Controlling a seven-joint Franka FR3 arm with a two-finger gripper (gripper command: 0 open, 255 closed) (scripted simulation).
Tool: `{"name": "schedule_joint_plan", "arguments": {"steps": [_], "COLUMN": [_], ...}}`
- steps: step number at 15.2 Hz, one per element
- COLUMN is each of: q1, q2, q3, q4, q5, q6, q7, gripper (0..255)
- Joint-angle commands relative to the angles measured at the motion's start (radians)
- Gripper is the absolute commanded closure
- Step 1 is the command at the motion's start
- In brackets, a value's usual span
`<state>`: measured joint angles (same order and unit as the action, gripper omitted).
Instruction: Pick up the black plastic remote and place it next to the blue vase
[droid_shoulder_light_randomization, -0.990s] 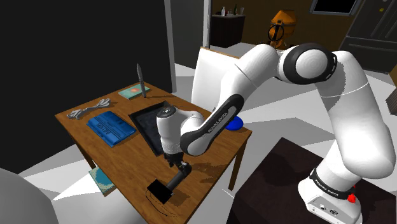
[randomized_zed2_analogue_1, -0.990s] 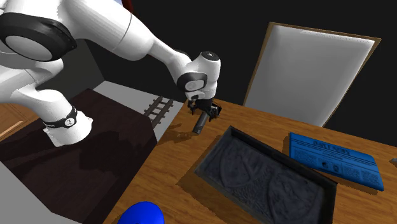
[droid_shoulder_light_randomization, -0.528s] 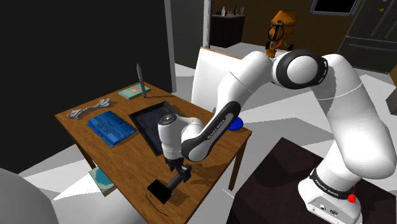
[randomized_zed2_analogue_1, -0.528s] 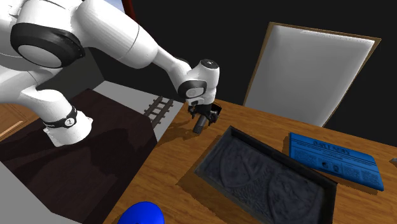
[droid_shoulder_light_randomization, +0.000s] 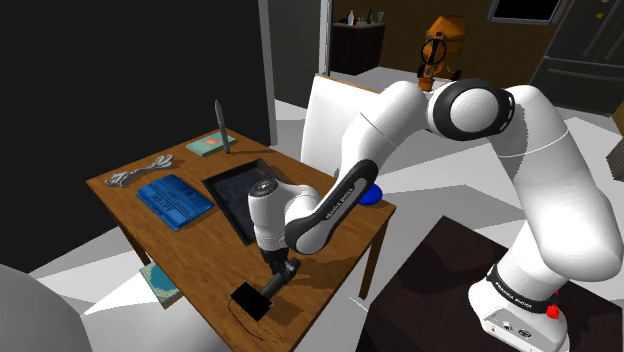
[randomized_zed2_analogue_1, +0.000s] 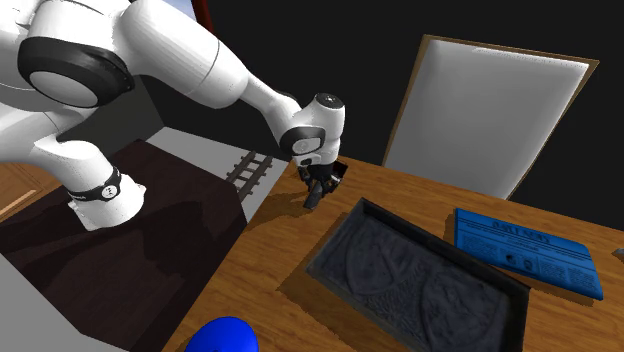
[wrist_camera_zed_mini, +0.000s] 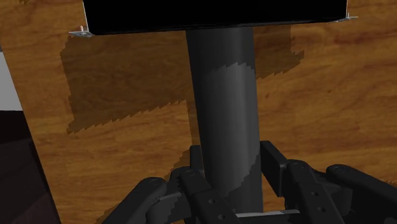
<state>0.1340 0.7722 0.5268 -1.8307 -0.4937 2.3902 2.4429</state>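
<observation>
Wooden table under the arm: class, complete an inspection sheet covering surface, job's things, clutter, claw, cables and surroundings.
Surface: wooden table, holding most items.
Job's things: dark remote lying at the table's near corner in the shoulder view; blue vase apart from it, at another corner.
Clutter: blue booklet, dark tray, teal book, upright dark stick.
Claw: claw shut on the remote's shaft.
Cables: grey cord on the table.
Surroundings: white panel beside the table; black area beyond.

Nothing is legible: the flat blue booklet (randomized_zed2_analogue_1: 527, 250) on the brown wooden worktop (randomized_zed2_analogue_1: 268, 262) bears dark print and the arm's black base band (droid_shoulder_light_randomization: 510, 292) white print, unreadable.
</observation>
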Motion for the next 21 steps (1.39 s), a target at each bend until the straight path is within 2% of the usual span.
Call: {"name": "schedule_joint_plan", "arguments": {"steps": [1,8,21], "q1": [0.001,0.001,-0.053], "q2": [0.002,0.002,-0.129], "q3": [0.0,0.0,0.073], "q4": [-0.002,-0.002,-0.029], "q5": [0.0,0.0,0.074], "q6": [-0.001,-0.001,-0.101], "q7": [0.0,0.0,-0.038], "gripper": [255,255,255]}}
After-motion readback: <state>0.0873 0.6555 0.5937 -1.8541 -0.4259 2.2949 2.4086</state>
